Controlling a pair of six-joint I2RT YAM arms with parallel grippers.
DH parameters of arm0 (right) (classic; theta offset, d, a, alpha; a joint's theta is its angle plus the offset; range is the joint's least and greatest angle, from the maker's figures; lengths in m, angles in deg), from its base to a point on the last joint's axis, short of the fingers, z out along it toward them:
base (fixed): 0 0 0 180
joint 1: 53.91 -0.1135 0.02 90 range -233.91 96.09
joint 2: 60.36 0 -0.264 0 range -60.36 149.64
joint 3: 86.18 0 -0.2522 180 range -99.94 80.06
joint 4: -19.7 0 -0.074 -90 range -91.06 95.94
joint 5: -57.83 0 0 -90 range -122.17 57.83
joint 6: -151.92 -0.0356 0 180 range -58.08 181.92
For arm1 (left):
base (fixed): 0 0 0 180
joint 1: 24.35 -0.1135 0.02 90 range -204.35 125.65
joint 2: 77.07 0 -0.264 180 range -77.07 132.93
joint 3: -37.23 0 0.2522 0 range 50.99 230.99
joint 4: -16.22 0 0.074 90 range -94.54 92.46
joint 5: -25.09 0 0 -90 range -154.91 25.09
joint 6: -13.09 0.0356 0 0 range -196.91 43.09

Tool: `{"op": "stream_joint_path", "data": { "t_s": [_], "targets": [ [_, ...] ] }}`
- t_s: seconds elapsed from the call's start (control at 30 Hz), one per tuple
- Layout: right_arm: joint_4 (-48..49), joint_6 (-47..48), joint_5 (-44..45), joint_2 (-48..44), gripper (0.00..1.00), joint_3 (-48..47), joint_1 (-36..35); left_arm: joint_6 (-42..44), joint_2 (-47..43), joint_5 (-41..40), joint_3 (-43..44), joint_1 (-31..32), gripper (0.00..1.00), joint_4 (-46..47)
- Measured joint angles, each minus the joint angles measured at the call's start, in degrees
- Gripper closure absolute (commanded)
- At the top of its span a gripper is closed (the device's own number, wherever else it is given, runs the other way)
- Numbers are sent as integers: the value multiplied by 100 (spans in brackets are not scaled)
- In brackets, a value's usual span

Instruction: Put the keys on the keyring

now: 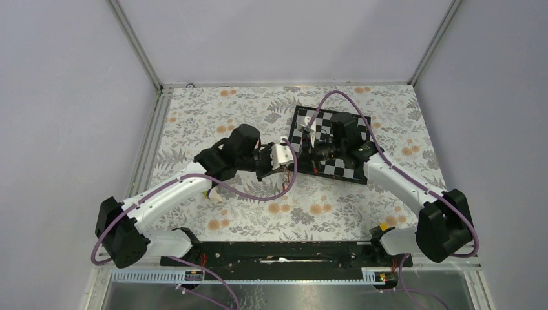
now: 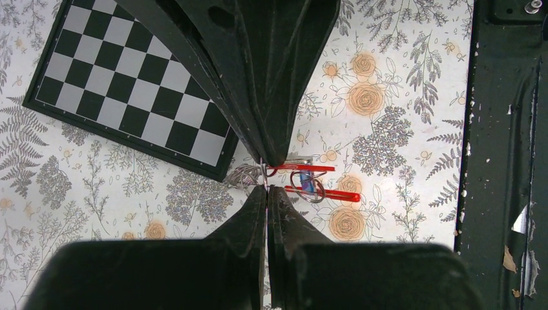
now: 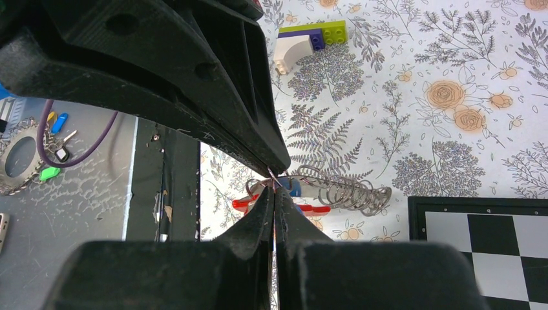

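The keyring [image 2: 242,174] hung between the 2 claws, over the flowered table [image 1: 258,210] just beside the near corner of the chessboard [image 2: 123,84]. From the left wrist it showed as a grey coiled stretch on one side of the fingertips and thin bright red bars on the other. The keys [image 2: 308,184] sat bunched among those red bars, a small metal ring and a blue tag showing there. From the right wrist the blue tag [image 3: 294,187] lay against the coil with red pieces just below it, but which red piece was a tag and which was part of the loop could not be told.

The left gripper [image 2: 265,181] was pinched fully together, its tips meeting on the keyring where the coil joined the red part. The right gripper [image 3: 274,186] was likewise squeezed tight, its tips nipping a thin wire at the coil's end. The 2 claws faced each other nearly tip to tip.

Farther off on the table lay a yellow-green, purple and white block [image 3: 309,37], well apart from the bundle. A black rail [image 2: 497,161] ran along the table's near edge.
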Motion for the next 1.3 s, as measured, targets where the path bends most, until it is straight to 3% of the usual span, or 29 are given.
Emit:
{"op": "stream_joint_path", "data": {
  "t_s": [1.3],
  "targets": [
    [-68, 76, 116, -9, 100, 0, 0, 0, 48, 2, 0, 0, 100, 2]
  ]
}}
